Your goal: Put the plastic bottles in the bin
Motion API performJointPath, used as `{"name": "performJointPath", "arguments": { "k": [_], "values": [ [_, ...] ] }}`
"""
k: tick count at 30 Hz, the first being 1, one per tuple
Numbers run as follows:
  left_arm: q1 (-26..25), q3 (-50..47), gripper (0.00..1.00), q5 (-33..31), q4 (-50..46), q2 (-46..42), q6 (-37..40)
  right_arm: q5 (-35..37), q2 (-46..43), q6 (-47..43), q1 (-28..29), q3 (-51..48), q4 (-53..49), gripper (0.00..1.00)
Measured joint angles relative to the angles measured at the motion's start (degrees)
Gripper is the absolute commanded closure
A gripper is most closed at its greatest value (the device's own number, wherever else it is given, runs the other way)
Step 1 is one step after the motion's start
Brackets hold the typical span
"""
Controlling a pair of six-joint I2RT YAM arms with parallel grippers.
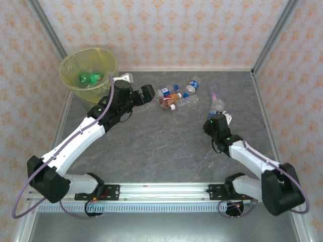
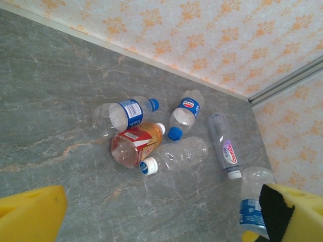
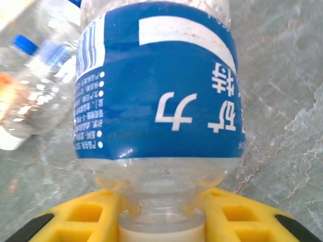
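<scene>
Bottles – mostly heaped mid-tabletop, four of them touching or nearly. Also a pink-label one lying just right of the heap, and a blue-label bottle right beside that, nearest the right arm. Plus a green one already down in the bin, over in the far-left corner.

Right claw pinching the blue-label bottle by the neck, yellow fingers hugging both sides just below the shoulder. Can't tell from here whether lifted off the tabletop or not.

Tips for doing this step right, just my take:

- Worth confirming a snug squeeze on the neck before hauling up. Thin slippery plastic, easy to lose.
- Lift straight up first, not sideways. Pink-label one very close by, easy to knock rolling.
- Go slow on the swing. Held by the neck = lots of body hanging free, prone to wobbling.
- Long trip: bin well apart from this claw, clear across on the left arm's side. Keep high enough to pass over the heap and the bin's rim.
- Mind the left claw, spread wide and holding nothing, parked between heap and bin, pretty much on the route. Either go around or give way first.
- Let go only once squarely over the bin's mouth, not at the rim. Floppy yellow liner there, could probably bounce a light bottle back out.
</scene>
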Motion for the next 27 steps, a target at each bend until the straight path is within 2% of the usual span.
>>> {"name": "performJointPath", "arguments": {
  "k": [5, 11, 19, 27],
  "values": [
    [2.27, -0.07, 0.03, 3.76, 1.99, 0.00, -1.60, 1.60, -6.75, -2.89, 3.87, 0.72, -1.44, 0.66],
    [4.33, -1.81, 0.08, 11.08, 8.81, 0.11, -5.20, 5.09, -7.78, -6.84, 12.41, 6.21, -2.86, 0.66],
    [4.33, -1.86, 0.11, 21.84, 15.43, 2.73, -7.96, 9.92, -0.85, -12.74, 25.73, 17.03, -2.14, 0.67],
    [2.73, -1.60, 0.11, 28.04, 17.77, 4.07, -8.33, 10.58, 5.07, -16.37, 31.89, 21.90, -1.51, 0.68]
  ]
}}
